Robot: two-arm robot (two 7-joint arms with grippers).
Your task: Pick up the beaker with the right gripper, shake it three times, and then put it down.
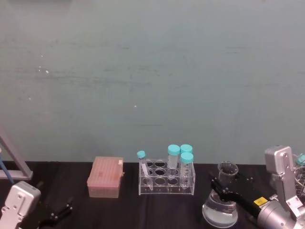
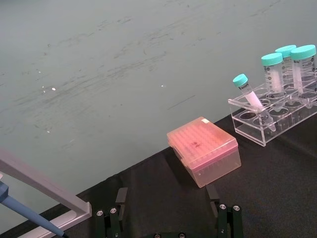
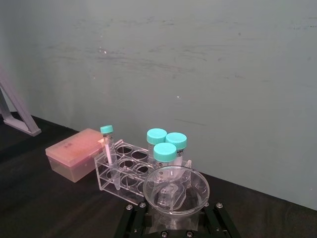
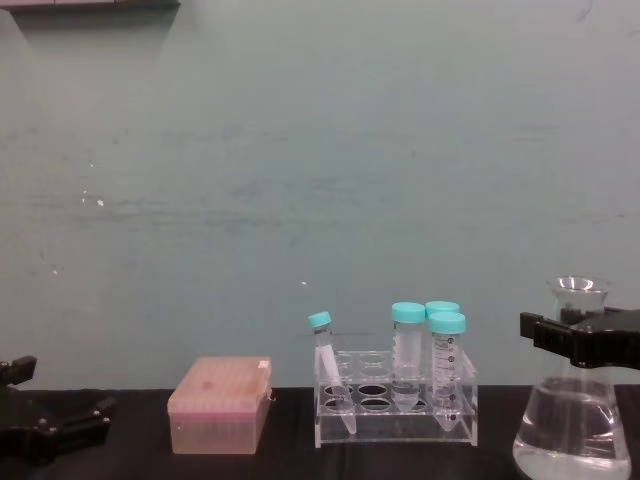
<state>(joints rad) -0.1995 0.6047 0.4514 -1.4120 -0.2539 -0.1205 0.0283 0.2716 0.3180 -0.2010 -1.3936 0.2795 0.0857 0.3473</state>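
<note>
Saw the right end effector (image 4: 578, 340) nearest, clamped round the neck of the beaker (image 4: 570, 430), seemingly standing on the bench (image 1: 124, 210) right of the tube rack (image 1: 167, 180). Judged grasp made; lift, three shakes, set-down left. Noted left end effector (image 2: 167, 192) parked, spread open.

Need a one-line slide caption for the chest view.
Right black gripper around the neck of the clear glass conical flask holding clear liquid, beside a clear rack of teal-capped tubes; left gripper idle.

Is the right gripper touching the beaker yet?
Yes. In the chest view the right gripper crosses the neck of the beaker, and the right wrist view shows it held between the fingers.
</note>
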